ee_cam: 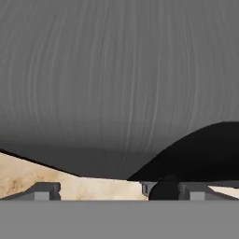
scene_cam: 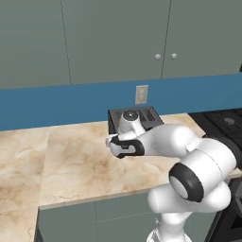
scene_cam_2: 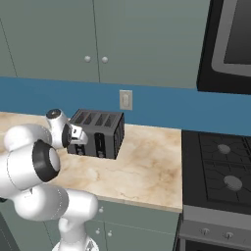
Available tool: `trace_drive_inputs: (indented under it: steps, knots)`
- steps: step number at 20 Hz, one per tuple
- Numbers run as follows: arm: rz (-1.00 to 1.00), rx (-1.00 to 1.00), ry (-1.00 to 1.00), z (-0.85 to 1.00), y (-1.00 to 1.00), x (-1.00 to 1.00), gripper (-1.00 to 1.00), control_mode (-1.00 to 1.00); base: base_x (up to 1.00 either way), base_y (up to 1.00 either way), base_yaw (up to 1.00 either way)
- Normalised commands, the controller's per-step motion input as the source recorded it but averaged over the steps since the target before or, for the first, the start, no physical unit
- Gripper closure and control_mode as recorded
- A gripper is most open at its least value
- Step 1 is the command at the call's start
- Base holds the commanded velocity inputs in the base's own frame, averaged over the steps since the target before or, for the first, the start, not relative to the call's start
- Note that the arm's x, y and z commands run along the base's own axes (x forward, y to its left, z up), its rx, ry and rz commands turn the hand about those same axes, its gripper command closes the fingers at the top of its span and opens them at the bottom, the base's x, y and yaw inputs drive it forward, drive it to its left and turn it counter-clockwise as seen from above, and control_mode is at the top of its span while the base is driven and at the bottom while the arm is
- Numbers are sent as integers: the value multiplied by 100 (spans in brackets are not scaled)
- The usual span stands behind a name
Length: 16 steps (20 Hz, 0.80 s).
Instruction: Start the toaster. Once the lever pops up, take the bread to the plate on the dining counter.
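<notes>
I see the toaster (scene_cam_2: 98, 132) on the marble worktop (scene_cam_2: 147, 166), back near the blue backsplash (scene_cam_2: 162, 110), just below the wall outlet (scene_cam_2: 126, 100). In the right base view its front shows two black lever tracks, and the four slots on top read dark; I cannot tell whether bread sits in them.

The arm reaches in from my side, and the hand is pressed up close to the toaster's front left corner. In the left base view the wrist covers most of the toaster (scene_cam: 146, 116), with only the top rear of it clear.

Gripper (ee_cam: 119, 189): released, jaws standing wide apart. In the hand view the left fingertip (ee_cam: 44, 190) sits over the marble, and the right one (ee_cam: 196, 190) is against a dark curved shape low on the toaster (ee_cam: 116, 70). The brushed grey wall of the toaster takes up most of that view, very close. A black part of the toaster shows between the fingers, near the right one. I cannot tell whether either fingertip is actually touching the toaster.

To the right of the worktop's right edge is a black stove (scene_cam_2: 218, 171) with burners. Grey-green cabinets (scene_cam_2: 98, 39) hang above the backsplash.
</notes>
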Motion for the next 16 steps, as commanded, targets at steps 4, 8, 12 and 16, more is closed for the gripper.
trace_drive_inputs:
  steps: [4, 8, 12, 16]
  knots:
    - [0, 0, 0, 0, -12, -24, -100, -100, 0, 0, 0]
    - [0, 0, -1, 4, -7, -31, -100, -100, 0, 0, 0]
    - [0, 0, -3, 2, -1, -34, -100, -100, 0, 0, 0]
    - [0, 0, -2, 15, 0, -17, -100, -100, 0, 0, 0]
